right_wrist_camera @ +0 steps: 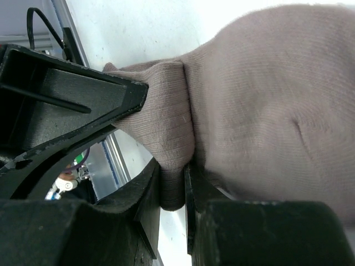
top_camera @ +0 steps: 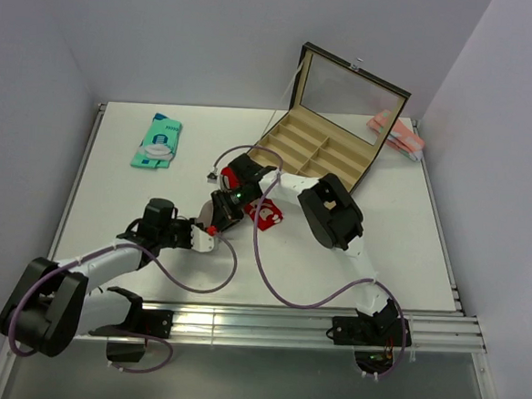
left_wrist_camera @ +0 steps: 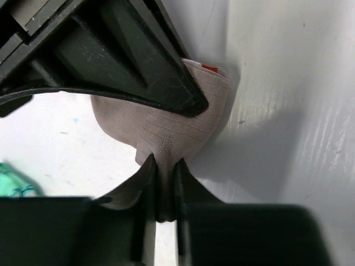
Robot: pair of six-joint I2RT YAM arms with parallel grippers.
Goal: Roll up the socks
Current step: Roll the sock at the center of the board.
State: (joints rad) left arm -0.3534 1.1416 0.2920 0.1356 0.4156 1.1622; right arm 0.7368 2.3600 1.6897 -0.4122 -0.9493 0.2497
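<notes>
The red socks with a white emblem lie at the table's middle, just right of both gripper tips. My left gripper comes in from the left. In its wrist view the left gripper is shut on a pinched fold of the sock fabric, which looks dull grey-pink there. My right gripper reaches in from the right, just above the left one. Close up, the right gripper is shut on a ribbed fold of the sock, and the rest of the sock bulges to its right. Each wrist view shows the other gripper's dark finger close by.
A teal sock with white print lies at the back left. An open compartment box with a raised lid stands at the back, and a pale pink bundle lies to its right. Cables loop across the table near the arms.
</notes>
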